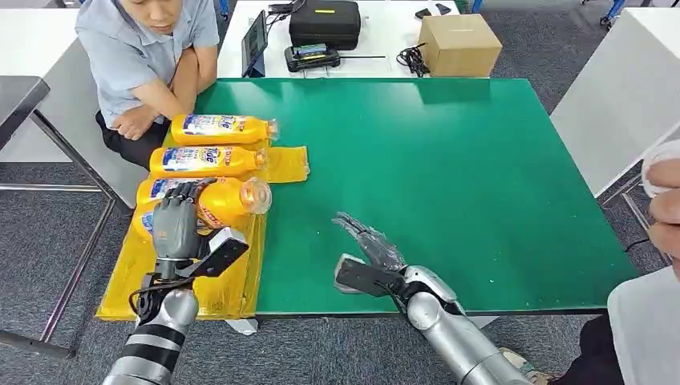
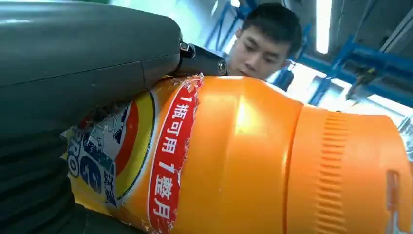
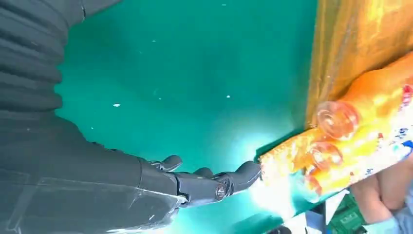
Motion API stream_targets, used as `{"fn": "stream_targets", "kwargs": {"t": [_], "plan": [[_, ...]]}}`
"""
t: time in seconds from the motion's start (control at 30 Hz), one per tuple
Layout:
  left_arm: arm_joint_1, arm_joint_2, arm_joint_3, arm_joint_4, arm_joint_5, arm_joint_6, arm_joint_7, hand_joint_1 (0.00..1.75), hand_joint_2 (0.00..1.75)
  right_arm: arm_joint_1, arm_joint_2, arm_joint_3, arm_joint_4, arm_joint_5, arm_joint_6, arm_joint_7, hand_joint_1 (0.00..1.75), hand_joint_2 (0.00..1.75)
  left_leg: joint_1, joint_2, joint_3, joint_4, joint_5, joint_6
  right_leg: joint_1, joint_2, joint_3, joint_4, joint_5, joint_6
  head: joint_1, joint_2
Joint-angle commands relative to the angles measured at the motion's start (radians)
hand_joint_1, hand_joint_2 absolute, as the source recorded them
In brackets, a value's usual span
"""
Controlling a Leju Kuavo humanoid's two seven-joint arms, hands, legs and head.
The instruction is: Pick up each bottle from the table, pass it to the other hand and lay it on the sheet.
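Green covers the surface (image 1: pixel 449 184) in front of us, with a yellow sheet (image 1: pixel 228 289) draped over its edge at about nine o'clock and three orange bottles (image 1: pixel 220 129) lying side by side on the sheet's far end. Our left hand (image 1: pixel 175 224) grips a fourth orange bottle (image 1: pixel 228 200) around its body, held on its side over the sheet just nearer to us than the other three, its clear cap pointing toward three o'clock. Our right hand (image 1: pixel 370 255) is released, fingers stretched out flat and empty above the surface near six o'clock, while a seated person (image 1: pixel 148 56) leans in at eleven o'clock
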Motion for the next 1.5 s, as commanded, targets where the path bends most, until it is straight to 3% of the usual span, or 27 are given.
{"fn": "stream_targets", "kwargs": {"t": [0.03, 0.07, 0.3, 0.43, 0.67, 0.7, 0.73, 0.83, 0.87, 1.27, 1.5], "plan": [[-0.101, 0.082, 0.021, 0.280, -0.214, -0.003, 0.145, 1.75, 1.75, -0.015, 0.002, -0.029, -0.005, -0.003, 0.018, -0.011, 0.00, 1.75, 0.001, 0.001, 0.002, -0.001, 0.000, -0.002, 0.001, 0.000, 0.002, 0.000, 0.000, -0.002, 0.000, 0.000], [-0.105, 0.097, -0.033, 0.312, -0.231, -0.062, 0.203, 1.75, 1.75, -0.007, -0.002, -0.036, -0.013, -0.003, 0.023, -0.010, 0.00, 1.75, 0.000, 0.000, 0.002, -0.001, 0.000, -0.002, 0.001, -0.001, 0.002, 0.000, -0.001, -0.002, 0.000, 0.000], [-0.103, 0.094, -0.040, 0.316, -0.233, -0.056, 0.211, 1.75, 1.75, -0.004, -0.004, -0.037, -0.015, -0.003, 0.023, -0.010, 0.00, 1.75, 0.000, 0.000, 0.001, 0.000, 0.000, -0.001, 0.001, 0.000, 0.000, 0.000, 0.000, -0.001, 0.000, 0.000], [-0.115, 0.113, -0.104, 0.346, -0.262, -0.089, 0.252, 1.75, 1.75, -0.010, -0.007, -0.034, -0.013, -0.001, 0.039, -0.009, 0.00, 1.75, 0.001, 0.000, 0.001, 0.001, 0.000, -0.002, 0.002, -0.001, 0.001, 0.000, -0.001, -0.002, 0.000, 0.000], [-0.130, 0.108, -0.174, 0.383, -0.169, -0.131, 0.203, 1.73, 1.75, -0.012, -0.015, -0.030, -0.050, -0.001, 0.052, -0.014, 0.00, 1.75, 0.001, 0.000, 0.000, 0.001, 0.000, -0.002, 0.001, -0.001, 0.000, 0.000, -0.001, -0.002, 0.000, 0.000], [-0.134, 0.111, -0.181, 0.387, -0.174, -0.130, 0.213, 1.19, 1.75, -0.012, -0.016, -0.030, -0.051, -0.001, 0.054, -0.013, 0.00, 1.75, 0.000, 0.000, 0.000, 0.001, 0.000, -0.001, 0.000, -0.001, 0.000, 0.000, 0.000, -0.001, 0.000, 0.000], [-0.142, 0.111, -0.187, 0.399, -0.176, -0.142, 0.220, 0.86, 1.75, -0.014, -0.015, -0.030, -0.050, 0.000, 0.054, -0.013, 0.00, 1.75, 0.001, 0.000, 0.001, 0.001, -0.001, -0.002, 0.002, -0.001, 0.001, 0.001, -0.001, -0.002, 0.000, 0.000], [-0.142, 0.111, -0.187, 0.399, -0.176, -0.142, 0.220, 0.86, 1.75, -0.014, -0.015, -0.030, -0.050, 0.000, 0.054, -0.013, 0.00, 1.75, 0.001, 0.000, 0.001, 0.001, -0.001, -0.003, 0.002, -0.001, 0.001, 0.000, -0.001, -0.003, 0.000, 0.000], [-0.154, 0.114, -0.198, 0.419, -0.174, -0.162, 0.221, 0.00, 1.75, -0.018, -0.013, -0.028, -0.043, 0.000, 0.057, -0.013, 0.00, 1.75, 0.001, 0.000, 0.001, 0.000, 0.000, -0.002, 0.001, 0.000, 0.001, 0.000, 0.000, -0.002, 0.000, 0.000], [-0.208, 0.116, -0.234, 0.572, -0.132, -0.329, 0.224, 0.00, 1.75, -0.034, -0.011, -0.033, -0.031, -0.019, 0.093, -0.020, 0.00, 1.75, 0.001, 0.001, 0.002, 0.001, 0.000, -0.003, 0.001, 0.001, 0.002, 0.000, 0.000, -0.002, 0.000, 0.000], [-0.196, 0.107, -0.247, 0.567, -0.140, -0.305, 0.256, 0.00, 1.75, -0.019, -0.014, -0.043, -0.038, -0.018, 0.090, -0.019, 0.00, 1.75, 0.000, -0.001, 0.006, -0.001, 0.001, -0.002, 0.000, -0.001, 0.007, -0.001, 0.000, -0.002, 0.000, 0.000]]}}
